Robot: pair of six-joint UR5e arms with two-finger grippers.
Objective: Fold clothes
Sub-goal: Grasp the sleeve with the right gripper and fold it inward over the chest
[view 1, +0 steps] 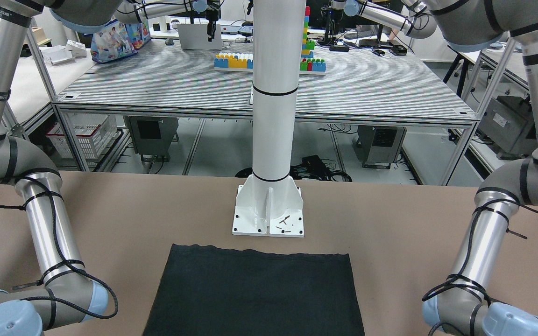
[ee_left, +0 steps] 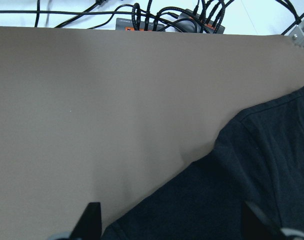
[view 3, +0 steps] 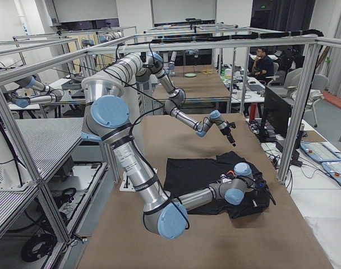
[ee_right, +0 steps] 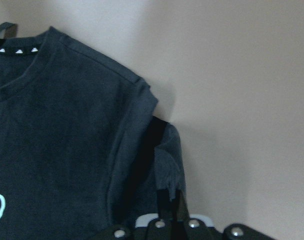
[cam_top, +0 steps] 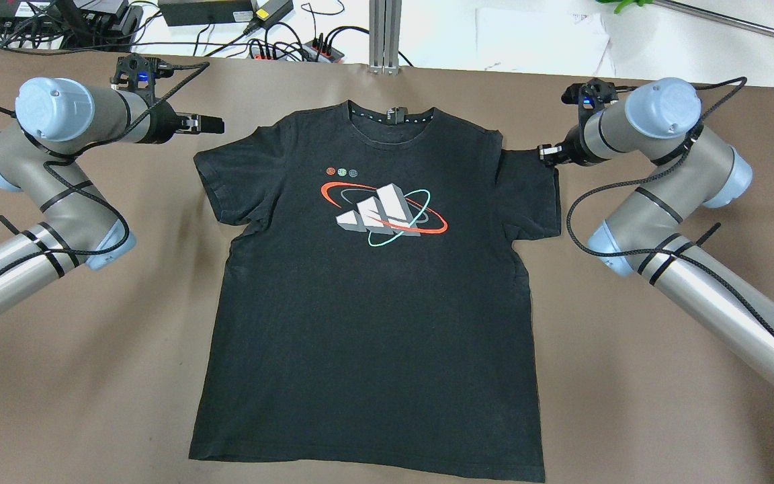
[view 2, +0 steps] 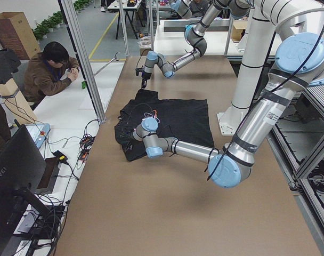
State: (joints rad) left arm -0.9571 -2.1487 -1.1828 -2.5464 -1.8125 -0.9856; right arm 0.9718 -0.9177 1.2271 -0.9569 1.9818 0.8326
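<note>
Clothes (cam_top: pixel 373 289) lie flat, front-up on the table (cam_top: pixel 91 376), sleeve-fold step: right gripper (cam_top: pixel 547 154) clamped on sleeve (cam_top: pixel 528 195) edge, left gripper (cam_top: pixel 216 124) fingers apart by other sleeve (cam_top: pixel 226 181), so you likely lower and close left next.

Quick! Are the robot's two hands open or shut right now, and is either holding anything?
Left gripper: open, fingers wide apart, holding nothing.
Right gripper: closed on the black T-shirt, pinching its sleeve.

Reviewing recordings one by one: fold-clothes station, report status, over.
Left fingers open, over brown table near one sleeve. Right fingers shut on other sleeve of black fabric T-shirt. T-shirt flat, print up, unfolded. Nothing lying on it.
</note>
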